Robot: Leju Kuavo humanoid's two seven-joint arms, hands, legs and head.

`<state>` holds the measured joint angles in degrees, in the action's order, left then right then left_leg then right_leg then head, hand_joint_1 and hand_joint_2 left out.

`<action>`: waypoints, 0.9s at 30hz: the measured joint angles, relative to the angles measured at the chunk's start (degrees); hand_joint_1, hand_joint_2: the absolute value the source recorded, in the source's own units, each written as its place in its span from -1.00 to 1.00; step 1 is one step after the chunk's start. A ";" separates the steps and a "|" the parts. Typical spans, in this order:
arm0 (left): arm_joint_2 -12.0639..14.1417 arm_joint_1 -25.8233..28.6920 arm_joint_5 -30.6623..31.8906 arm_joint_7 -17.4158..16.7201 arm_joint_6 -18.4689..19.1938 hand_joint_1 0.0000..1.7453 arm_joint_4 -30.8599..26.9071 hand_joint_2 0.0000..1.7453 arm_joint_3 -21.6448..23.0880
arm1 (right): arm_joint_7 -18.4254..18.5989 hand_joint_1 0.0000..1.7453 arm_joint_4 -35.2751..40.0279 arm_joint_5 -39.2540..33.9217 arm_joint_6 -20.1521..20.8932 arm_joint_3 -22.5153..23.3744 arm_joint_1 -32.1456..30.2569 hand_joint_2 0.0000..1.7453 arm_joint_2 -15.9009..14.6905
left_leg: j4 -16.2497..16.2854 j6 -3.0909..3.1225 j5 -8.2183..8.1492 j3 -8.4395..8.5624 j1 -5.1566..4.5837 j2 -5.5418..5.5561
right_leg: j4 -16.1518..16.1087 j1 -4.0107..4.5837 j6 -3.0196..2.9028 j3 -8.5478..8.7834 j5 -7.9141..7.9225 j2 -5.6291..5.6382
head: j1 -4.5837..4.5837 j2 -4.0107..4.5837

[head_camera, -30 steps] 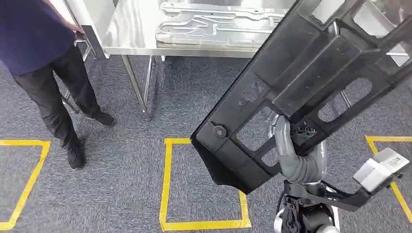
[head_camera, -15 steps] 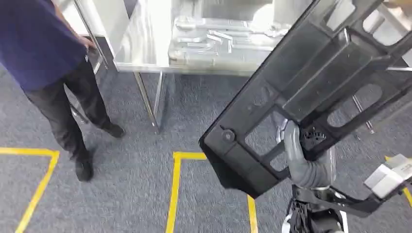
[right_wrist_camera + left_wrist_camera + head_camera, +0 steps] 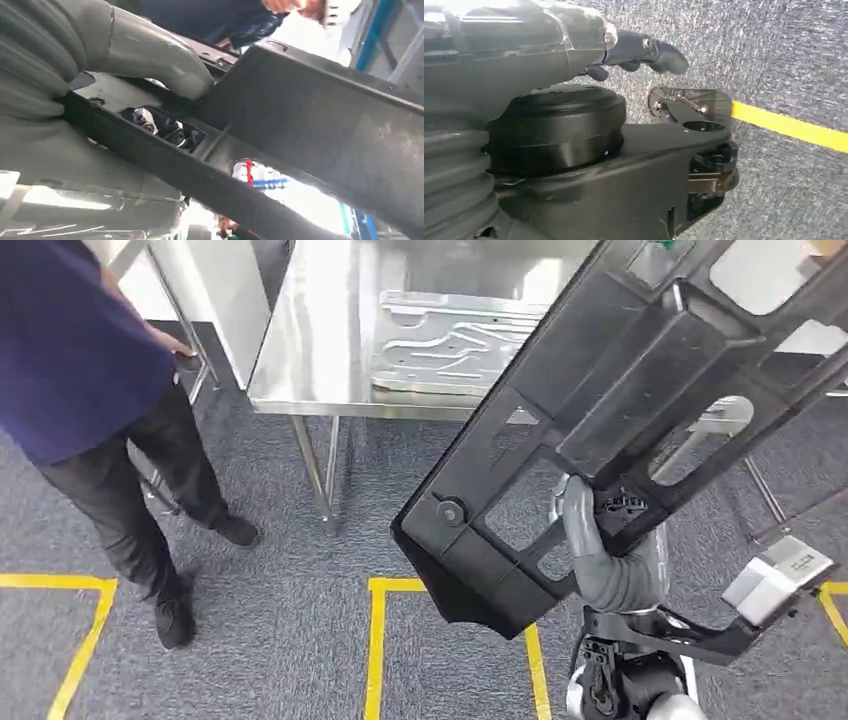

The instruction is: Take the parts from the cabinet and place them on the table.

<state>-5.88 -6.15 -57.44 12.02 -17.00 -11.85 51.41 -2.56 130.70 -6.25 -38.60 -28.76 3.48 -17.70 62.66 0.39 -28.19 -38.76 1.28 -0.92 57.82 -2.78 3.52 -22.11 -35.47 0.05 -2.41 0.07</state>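
As we look down in the head view, our right robot hand (image 3: 600, 540) grasps the large black part (image 3: 640, 410), which slants from six o'clock up toward one o'clock above the grey carpet (image 3: 300, 570). The steel table (image 3: 310, 350) at twelve o'clock carries a silver pressed panel (image 3: 450, 340); a person (image 3: 90, 410) stands at nine o'clock. In the left wrist view, our left robot hand (image 3: 644, 52) hangs released over carpet and a yellow floor line (image 3: 789, 127). In the right wrist view, the thick thumb (image 3: 160, 57) wraps the black part's frame.
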 joint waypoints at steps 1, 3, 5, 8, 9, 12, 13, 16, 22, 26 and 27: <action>-0.02 0.04 -0.17 0.35 0.04 -1.00 0.00 1.00 0.00 | 0.07 1.00 -0.22 0.04 0.17 -0.17 0.76 1.00 -0.11 | -0.45 0.27 -0.59 1.01 -0.03 -0.14 | 4.49 0.07 -0.19 -2.41 1.49 -0.03 | -0.87 0.00; -0.02 0.15 -0.61 0.59 0.04 -1.00 0.02 1.00 0.00 | 0.20 1.00 -0.55 0.15 0.50 -0.31 1.87 1.00 -0.09 | -1.44 0.47 -1.50 2.95 -0.31 -0.32 | 12.00 0.57 -0.79 -7.84 0.27 -0.03 | -1.70 0.00; 0.04 0.22 -1.22 0.65 0.04 -1.00 0.09 1.00 0.00 | 0.78 1.00 -1.33 0.39 0.76 -0.93 3.03 1.00 -0.07 | -2.58 0.80 -2.95 5.99 -0.89 -0.47 | 16.47 1.36 -1.28 -13.39 -5.82 -0.03 | -2.44 0.00; 0.07 0.20 -1.77 0.52 0.04 -1.00 0.20 1.00 0.00 | 0.94 1.00 -2.25 0.83 0.81 -2.06 4.27 1.00 0.04 | -3.50 0.97 -5.22 10.39 -2.05 -0.36 | 12.44 2.58 -3.48 -15.39 -5.63 0.04 | -3.32 0.00; 0.11 0.15 -2.03 0.41 0.04 -1.00 0.22 1.00 0.00 | 0.94 1.00 -2.62 0.83 0.63 -2.51 4.71 1.00 0.13 | -3.91 1.04 -6.38 12.43 -2.73 -0.40 | 7.76 3.50 -4.83 -15.38 0.52 0.35 | -3.65 0.00; -0.15 -0.01 -2.32 0.30 -0.04 -1.00 0.28 1.00 -0.07 | 0.96 1.00 -3.45 0.68 0.59 -3.45 4.86 1.00 0.28 | -5.02 0.79 -7.96 14.12 -2.20 -0.47 | 3.35 5.33 -7.76 -15.81 10.57 2.29 | -1.51 0.00; -0.28 -0.17 -2.34 0.22 0.00 -1.00 0.22 1.00 -0.07 | 0.96 1.00 -3.48 0.66 0.59 -3.67 5.36 1.00 0.28 | -5.58 0.53 -8.13 14.19 -1.77 -0.46 | 2.31 5.69 -8.02 -14.97 9.88 2.18 | -1.97 0.00; -0.35 -0.98 -2.36 0.28 0.11 -1.00 0.15 1.00 -0.09 | 0.94 1.00 -3.69 0.70 0.59 -4.28 5.75 1.00 0.50 | -3.22 -0.09 -6.88 14.53 -2.07 0.07 | -1.68 5.30 -7.82 -11.34 9.37 1.34 | -3.10 0.00; 0.15 -0.21 -2.36 0.24 0.11 -1.00 0.24 1.00 -0.20 | 0.92 1.00 -4.81 0.70 0.57 -5.64 6.40 1.00 1.05 | 8.85 -2.64 -12.17 0.78 -0.59 1.15 | -3.01 3.40 -5.90 -5.34 5.16 0.63 | -1.59 0.00; 0.52 0.14 -2.38 0.24 0.11 -1.00 0.26 1.00 -0.20 | 0.92 1.00 -5.53 0.70 0.59 -6.14 6.46 1.00 1.09 | -0.98 -4.04 3.59 -0.31 0.19 -0.22 | -1.76 2.35 -3.72 -0.49 0.24 0.50 | -0.32 0.00; 0.63 -0.03 -2.38 0.22 0.11 -1.00 0.28 1.00 -0.20 | 0.92 1.00 -5.66 0.70 0.57 -6.25 6.42 1.00 1.09 | -0.91 -2.54 1.06 -0.33 -0.10 -0.06 | -1.63 2.29 -3.46 -0.85 -0.26 0.63 | 0.27 0.00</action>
<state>-5.25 -6.18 -59.82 12.24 -16.90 -11.56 51.21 -1.64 125.04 -5.55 -38.03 -35.02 9.90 -16.61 61.75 -2.15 -27.13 -39.10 1.18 -0.98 56.20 -0.49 0.06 -22.96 -35.73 0.68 -2.14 0.07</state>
